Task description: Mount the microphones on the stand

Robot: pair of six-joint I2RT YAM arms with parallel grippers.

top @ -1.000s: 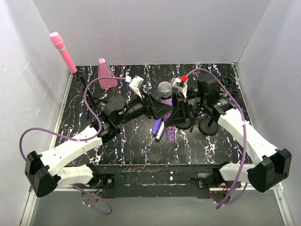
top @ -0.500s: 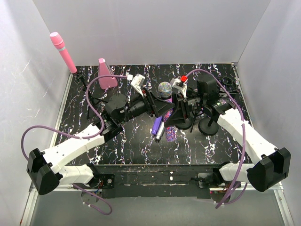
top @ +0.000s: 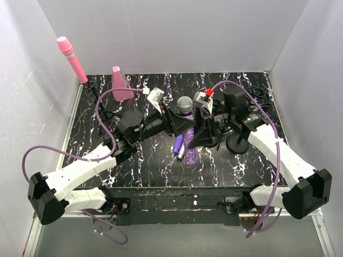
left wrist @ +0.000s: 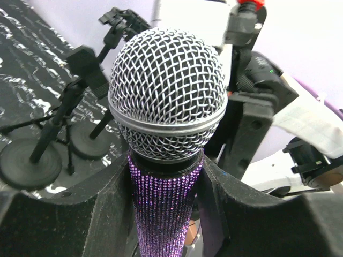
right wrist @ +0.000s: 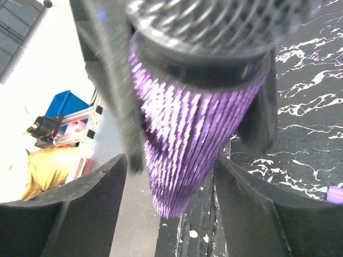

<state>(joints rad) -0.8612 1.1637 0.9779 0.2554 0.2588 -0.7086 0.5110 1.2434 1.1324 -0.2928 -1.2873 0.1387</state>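
- Glittery purple microphone (left wrist: 166, 134) is held off the bench (top: 134, 166) near mid-bench, with its silver mesh head uppermost and toward the far wall.
- Left gripper (top: 184, 120): jaws clamped on the glittery body just under the mesh head. In the left wrist view, both dark fingers (left wrist: 110, 214) press against the body.
- Right gripper (top: 195, 133) faces the left one from the right, just beside it. Its jaws are apart. In the right wrist view, the lower end of the microphone hangs between the right fingers (right wrist: 80, 214) with a gap on each side, touching neither.
- In the top view, glitter from the lower body shows below both grippers.
- Plain purple microphone (top: 178, 144) lies flat on the bench, just on the near side of the grippers and close beside that glittery lower end.
- Pink microphone (top: 72, 60) sits raised and tilted at the far-left corner, head up and leftward. Its lower end meets a thin black support there; we cannot make out the clip.
- Pink wedge block (top: 120, 85) stands on the far side of the bench, left of centre.
- Round-base black stand (left wrist: 31, 165) and a second stand (left wrist: 88, 140) are upright on the bench to the right of the grippers. Neither carries a microphone.
- Silver-grey microphone lies on the bench beside the plain purple one.
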